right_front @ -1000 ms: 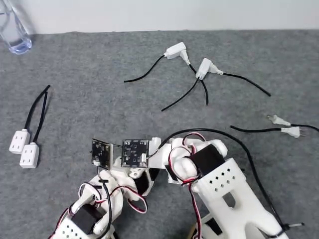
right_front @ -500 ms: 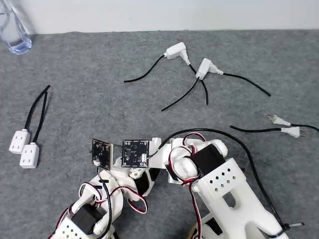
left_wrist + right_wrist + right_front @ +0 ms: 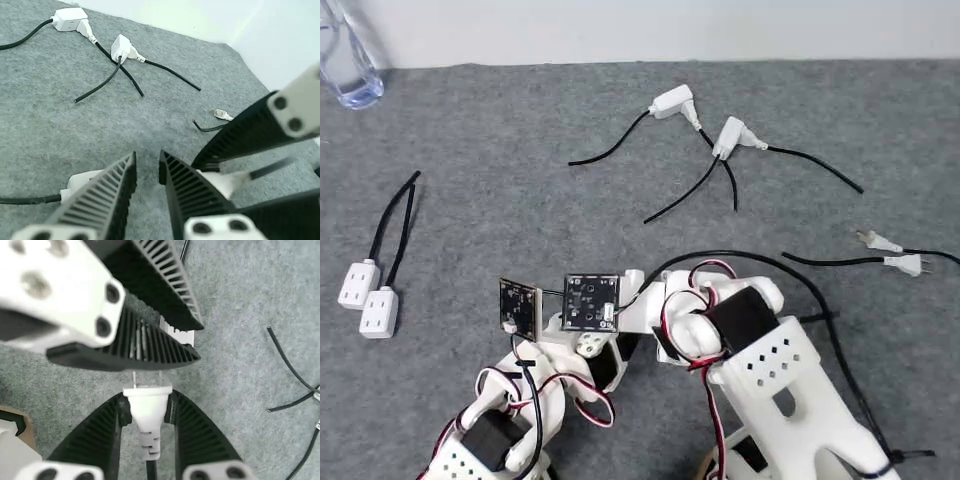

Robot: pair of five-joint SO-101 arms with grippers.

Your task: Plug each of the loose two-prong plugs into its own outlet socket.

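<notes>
My right gripper (image 3: 147, 397) is shut on a white two-prong plug (image 3: 147, 415), whose prongs point at my left gripper's black ribbed fingers (image 3: 135, 347). A white socket end (image 3: 177, 332) shows just past those fingers. In the left wrist view my left gripper (image 3: 147, 162) stands open by a narrow gap, with grey mat between the fingers. A white socket (image 3: 82, 182) with a black cord lies against the outer side of one finger. The held plug (image 3: 222, 182) sits close by. In the high view both arms (image 3: 505, 420) (image 3: 760, 360) meet near the front.
Two loose sockets (image 3: 360, 283) (image 3: 379, 311) lie at the left and two loose plugs (image 3: 877, 241) (image 3: 907, 264) at the right. Two joined plug-socket pairs (image 3: 672, 101) (image 3: 730, 136) lie at the back. A clear bottle (image 3: 348, 60) stands back left.
The left wrist has shifted slightly, the right wrist has risen slightly, and the right arm's black cable has bowed outward. The things on the mat have not moved.
</notes>
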